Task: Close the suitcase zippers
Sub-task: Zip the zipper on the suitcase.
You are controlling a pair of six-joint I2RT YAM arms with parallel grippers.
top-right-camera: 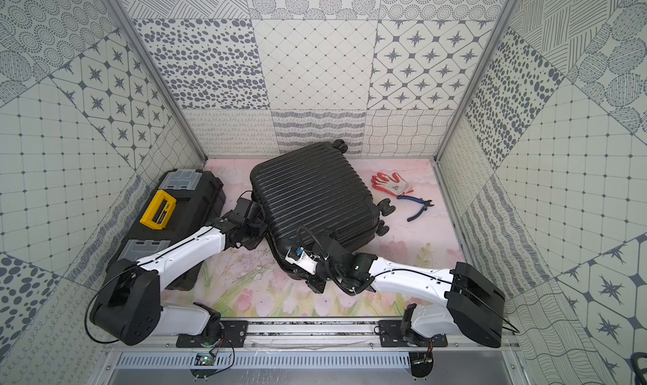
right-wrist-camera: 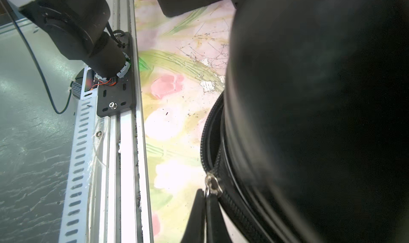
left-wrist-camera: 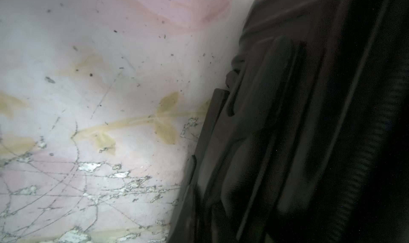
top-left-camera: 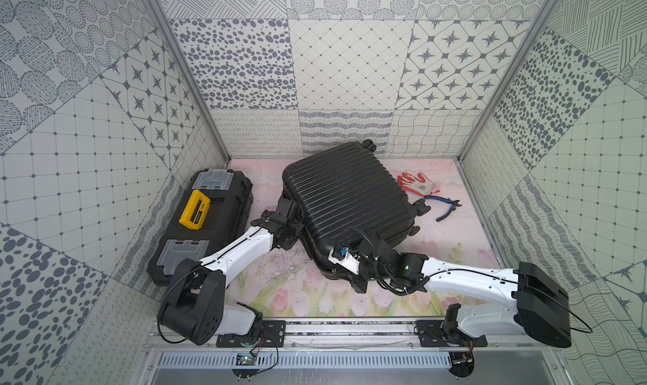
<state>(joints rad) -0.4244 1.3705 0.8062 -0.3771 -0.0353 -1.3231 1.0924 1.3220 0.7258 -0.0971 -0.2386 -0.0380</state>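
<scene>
Black suitcase [top-left-camera: 350,194] lies flat mid-table. At its near corner the right gripper [right-wrist-camera: 206,198] pinches the zipper pull [right-wrist-camera: 213,183]. The left gripper [top-left-camera: 289,206], closed, sits against its left side, hold unclear.

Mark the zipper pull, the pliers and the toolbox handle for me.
zipper pull [right-wrist-camera: 212,184], right wrist view, on its silver metal ring.
pliers [top-left-camera: 451,203], in a top view, at the pivot.
toolbox handle [top-left-camera: 194,209], in a top view, on its yellow middle.
</scene>
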